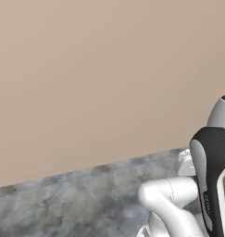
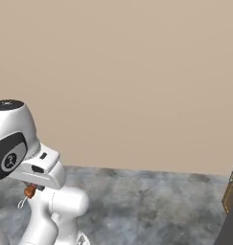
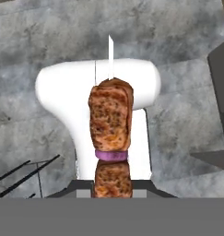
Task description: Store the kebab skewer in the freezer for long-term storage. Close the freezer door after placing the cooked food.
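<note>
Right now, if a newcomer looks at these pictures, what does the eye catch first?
First comes the kebab skewer with reddish-brown meat chunks, close in the middle of the hand view, its pale thin stick pointing up and a purple slice between two chunks. In the right base view the shut tool holds it low at the left, above the mottled grey floor and before the plain beige wall.

Grey stone-patterned floor (image 1: 63, 203) ran up to a plain tan wall (image 1: 95, 69), dark brown cabinet edge (image 2: 231, 194) stood on it at the right, floor looked blotchy and mottled.
</note>
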